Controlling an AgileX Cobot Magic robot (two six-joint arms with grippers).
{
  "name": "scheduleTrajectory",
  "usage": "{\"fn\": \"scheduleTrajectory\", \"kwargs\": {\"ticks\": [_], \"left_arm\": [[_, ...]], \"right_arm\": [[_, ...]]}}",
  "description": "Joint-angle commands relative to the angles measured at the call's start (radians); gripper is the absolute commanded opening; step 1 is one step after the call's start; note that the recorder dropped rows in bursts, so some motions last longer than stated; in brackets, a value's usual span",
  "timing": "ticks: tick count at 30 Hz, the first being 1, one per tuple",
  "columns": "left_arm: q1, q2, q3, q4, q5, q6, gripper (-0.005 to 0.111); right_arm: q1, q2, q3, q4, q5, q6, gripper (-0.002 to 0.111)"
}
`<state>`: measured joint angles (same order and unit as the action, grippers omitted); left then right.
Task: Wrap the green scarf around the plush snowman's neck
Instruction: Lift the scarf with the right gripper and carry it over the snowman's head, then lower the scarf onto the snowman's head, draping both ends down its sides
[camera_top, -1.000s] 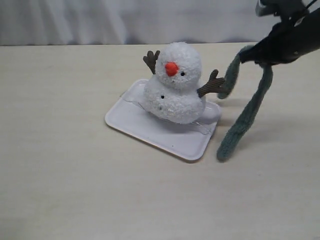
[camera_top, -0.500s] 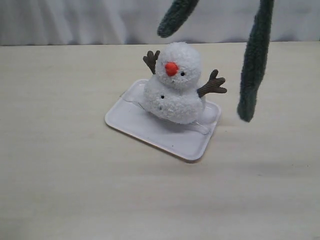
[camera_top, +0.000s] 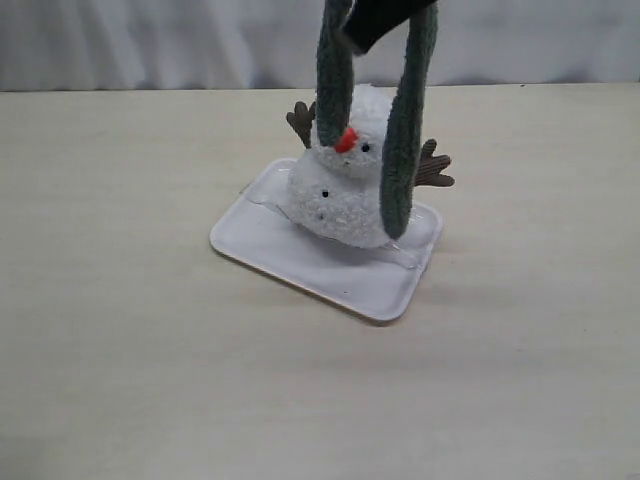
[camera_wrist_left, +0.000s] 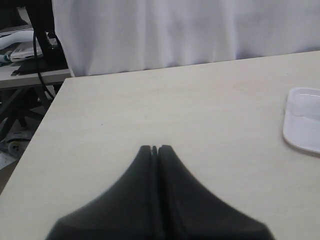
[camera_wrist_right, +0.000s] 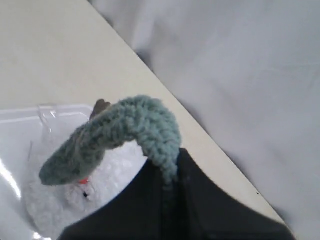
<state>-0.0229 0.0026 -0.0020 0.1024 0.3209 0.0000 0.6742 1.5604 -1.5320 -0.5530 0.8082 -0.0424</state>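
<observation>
**Get the scarf (camera_top: 400, 140) behind the snowman (camera_top: 335, 205)**

The right gripper (camera_top: 372, 28), pinched on the scarf by its middle, hangs at 12 o'clock above the snowman on the tray (camera_top: 300, 262). The tails fall at the head's 9 and 3 o'clock. Best to carry it behind the head, lower it to the neck (camera_top: 352, 163), then cross the tails. The left gripper (camera_wrist_left: 154, 148) is closed and empty. No writing shows.
</observation>
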Motion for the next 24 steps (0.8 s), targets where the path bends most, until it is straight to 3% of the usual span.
{"fn": "scheduleTrajectory", "kwargs": {"ticks": [1,14,24], "left_arm": [[0.004,-0.003,0.002,0.003,-0.012,0.0,0.0],[0.004,-0.003,0.002,0.003,-0.012,0.0,0.0],[0.004,-0.003,0.002,0.003,-0.012,0.0,0.0]], "right_arm": [[0.002,0.126,-0.003,-0.176,-0.032,0.006,0.004],[0.002,0.34,-0.003,-0.489,-0.26,0.006,0.004],[-0.026,0.364,-0.003,-0.536,-0.153,0.006,0.004]]}}
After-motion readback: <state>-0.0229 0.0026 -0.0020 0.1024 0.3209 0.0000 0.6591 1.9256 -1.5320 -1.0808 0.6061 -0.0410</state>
